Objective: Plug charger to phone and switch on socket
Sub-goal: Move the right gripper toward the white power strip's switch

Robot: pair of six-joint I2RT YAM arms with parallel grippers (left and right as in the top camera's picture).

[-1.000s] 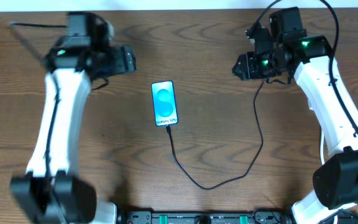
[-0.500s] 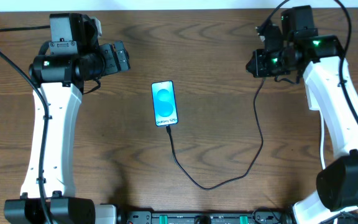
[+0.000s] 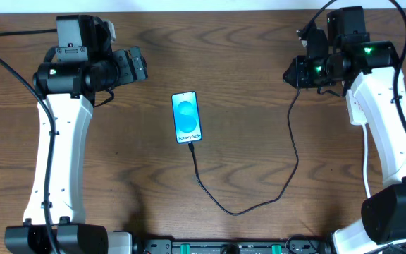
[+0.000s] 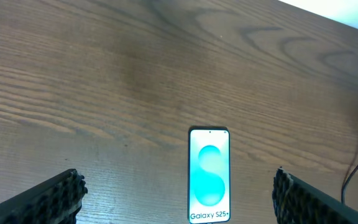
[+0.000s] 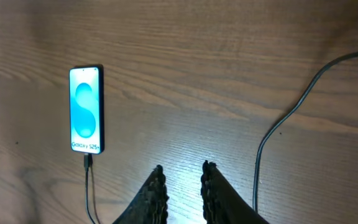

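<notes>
Over the wooden table (image 3: 245,42) my left gripper (image 4: 178,177) hangs with its fingers spread wide, touching nothing. My right gripper (image 5: 182,171) has its fingers drawn almost together (only a thin slit of table shows between them) and grips nothing either. The phone (image 3: 187,117) lies flat, screen up, between my two arms, its long axis running from the far edge to the near one, and the charger (image 3: 295,152) sits plugged into the near, lettered end, its cable looping right and away toward my right gripper
</notes>
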